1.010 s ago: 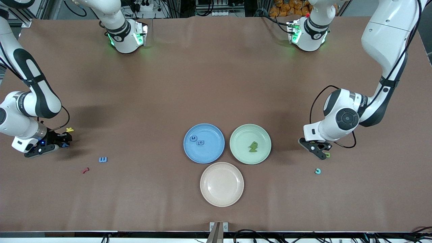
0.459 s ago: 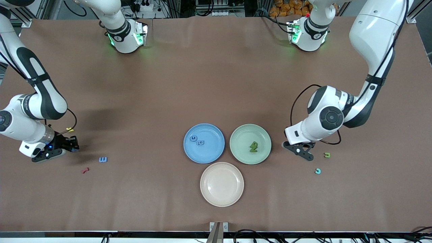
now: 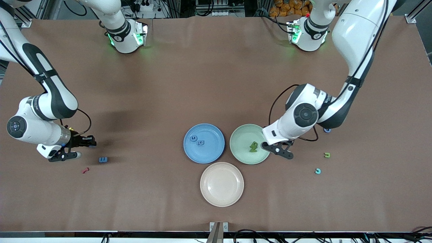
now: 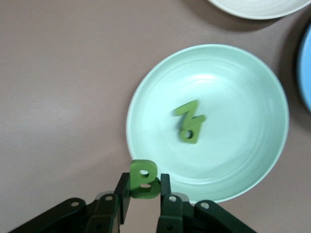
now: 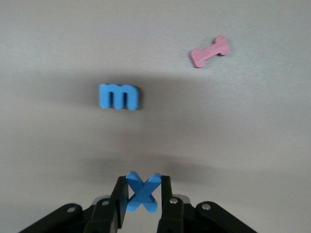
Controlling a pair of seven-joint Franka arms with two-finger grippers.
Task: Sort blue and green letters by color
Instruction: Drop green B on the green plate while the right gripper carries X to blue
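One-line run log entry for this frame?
left gripper: shut on green B, over green plate rim | right gripper: shut on blue X, above table

1. You are looking at three plates: a blue plate (image 3: 211,153), a green plate (image 3: 242,135) and a cream plate (image 3: 221,189).
2. You are seeing five blue letters: two lying on the blue plate (image 3: 193,138) (image 3: 200,142), a blue m (image 3: 103,159) and another blue letter on the table, and a blue X (image 5: 143,191) pinched in the right gripper (image 5: 142,196).
3. Green letters are numbering at least three: a green B (image 4: 143,177) in the left gripper (image 4: 144,190), one olive-green letter (image 3: 326,155) on the table, and a green cluster (image 3: 253,146) on the green plate whose count you cannot tell.
4. One teal letter (image 3: 317,171) and one red letter (image 3: 85,170) are lying on the table.
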